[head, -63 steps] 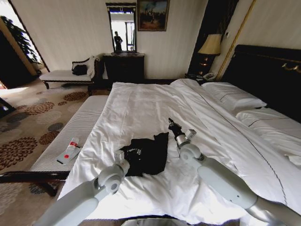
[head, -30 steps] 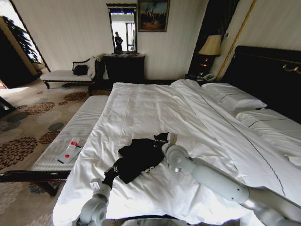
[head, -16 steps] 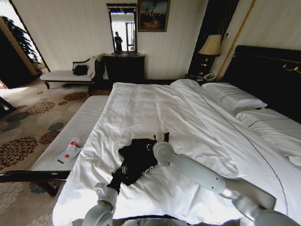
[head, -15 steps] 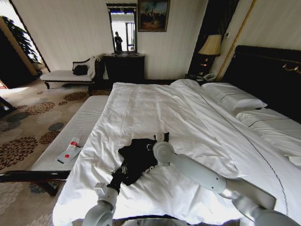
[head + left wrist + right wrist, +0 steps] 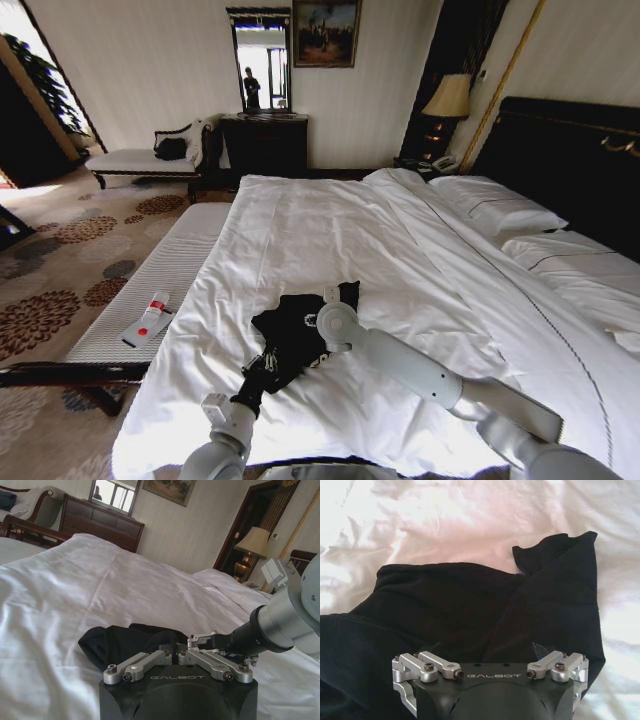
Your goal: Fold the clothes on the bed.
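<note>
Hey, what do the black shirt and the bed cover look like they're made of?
The shirt looks like soft matte knit, probably cotton: it slumps in limp folds with no sheen. The bed cover looks like smooth white woven cotton, creasing in fine, sharp wrinkles.

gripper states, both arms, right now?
Left gripper: shut on the T-shirt at its near edge.
Right gripper: down on the T-shirt; open, holding nothing.

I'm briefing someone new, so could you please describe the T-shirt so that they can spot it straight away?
Start at the bed, the large white one with the dark headboard. On its near part lies the T-shirt, a crumpled black heap. It is the one dark thing on the white sheets, with both hands at it.
</note>
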Controlling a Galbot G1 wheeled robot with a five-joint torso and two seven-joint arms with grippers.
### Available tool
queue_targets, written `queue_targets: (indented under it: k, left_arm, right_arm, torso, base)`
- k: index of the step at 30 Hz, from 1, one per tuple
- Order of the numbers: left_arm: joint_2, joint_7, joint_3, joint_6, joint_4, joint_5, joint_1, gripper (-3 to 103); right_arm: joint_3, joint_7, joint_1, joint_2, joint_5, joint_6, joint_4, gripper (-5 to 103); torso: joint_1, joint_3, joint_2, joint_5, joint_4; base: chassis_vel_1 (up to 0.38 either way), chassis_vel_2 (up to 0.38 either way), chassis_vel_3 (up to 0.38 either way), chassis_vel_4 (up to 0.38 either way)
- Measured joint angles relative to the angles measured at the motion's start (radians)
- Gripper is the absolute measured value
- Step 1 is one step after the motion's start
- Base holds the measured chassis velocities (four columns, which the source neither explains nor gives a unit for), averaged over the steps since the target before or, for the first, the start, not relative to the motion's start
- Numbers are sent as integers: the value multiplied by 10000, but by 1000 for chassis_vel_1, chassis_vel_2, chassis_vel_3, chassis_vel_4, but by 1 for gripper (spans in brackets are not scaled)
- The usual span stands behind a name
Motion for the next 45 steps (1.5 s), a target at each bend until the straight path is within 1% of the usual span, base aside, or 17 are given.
queue_targets:
  k: [4, 7, 9, 10, 13, 16, 18, 19, 21, 22, 24, 25, 29, 31, 33, 41, 45]
  left_arm:
    - [-8, -11, -52, -21, 6, 5, 39, 0]
    - [7, -14, -150, -47, 3, 1, 63, 0]
    - [19, -19, -228, -80, 3, -5, 65, 0]
    - [19, -19, -228, -80, 3, -5, 65, 0]
    - [21, -26, -328, -126, -3, -49, 73, 0]
    - [21, -29, -373, -140, -25, -82, 74, 0]
    - [17, -30, -402, -144, -40, -109, 72, 0]
    - [17, -30, -402, -144, -40, -109, 72, 0]
    - [6, -34, -407, -149, -41, -112, 69, 0]
    - [-3, -34, -407, -151, -41, -113, 65, 0]
    - [-15, -35, -403, -153, -38, -112, 39, 0]
    - [-15, -35, -403, -153, -38, -112, 39, 0]
    - [-28, -39, -404, -165, 15, -105, 11, 0]
    - [-30, -39, -406, -176, 23, -102, 9, 0]
    - [-37, -39, -436, -185, 25, -109, -9, 0]
    - [127, -40, -849, -54, 9, -529, -437, 0]
    - [437, -140, -1184, 286, 366, -1087, -1272, 0]
  right_arm:
    - [-104, 31, -23, 156, -201, -133, -328, 101]
    - [-200, 93, -61, 198, -327, -208, -478, 94]
    - [-237, 163, -91, 202, -328, -221, -490, 84]
    - [-237, 163, -91, 202, -328, -221, -490, 84]
    - [-299, 267, -146, 96, -336, -217, -478, 67]
    - [-314, 323, -169, 13, -339, -179, -436, 61]
    - [-291, 336, -185, -114, -318, -136, -314, 51]
    - [-291, 336, -185, -114, -318, -136, -314, 51]
    - [-207, 324, -192, -218, -283, -90, -216, 40]
    - [-140, 309, -198, -242, -241, -63, -180, 40]
    - [22, 256, -221, -255, -158, -6, -128, 29]
    - [22, 256, -221, -255, -158, -6, -128, 29]
    - [300, 148, -264, -294, -54, 103, -18, 8]
    - [371, 115, -272, -317, -51, 139, 16, 8]
    - [630, -39, -287, -341, -84, 291, 109, 1]
    - [2034, -630, -517, -333, -173, 839, 611, 0]
    - [2955, -1000, -676, -476, -173, 1068, 815, 0]
  torso:
    - [0, 0, 0, 0, 0]
    - [0, 0, 0, 0, 0]
    - [0, 0, 0, 0, -1]
    - [0, 0, 0, 0, -1]
    - [0, 0, 0, 0, -1]
    - [0, 0, 0, 3, -1]
    - [0, 0, 0, 2, -1]
    - [0, 0, 0, 2, -1]
    - [0, 0, 0, 1, -2]
    - [0, 0, 0, 1, -1]
    - [0, 0, 0, 1, -1]
    - [0, 0, 0, 1, -1]
    - [0, 0, 0, 1, -1]
    - [0, 0, 0, 1, 0]
    - [0, 0, 0, 2, -1]
    - [0, 0, 0, 1, 1]
    - [-1, 0, 0, 2, -1]
  base:
    - [0, 0, 0, 0]
    - [0, 0, 0, 0]
    - [0, 0, 0, 0]
    - [0, 0, 0, 0]
    - [0, 0, 0, 0]
    - [0, 0, 0, 0]
    - [0, 0, 0, 0]
    - [0, 0, 0, 0]
    - [0, 0, 0, 0]
    - [0, 0, 0, 0]
    - [0, 0, 0, 0]
    - [0, 0, 0, 0]
    - [0, 0, 0, 0]
    - [0, 0, 0, 0]
    - [0, 0, 0, 0]
    - [0, 0, 0, 0]
    - [0, 0, 0, 0]
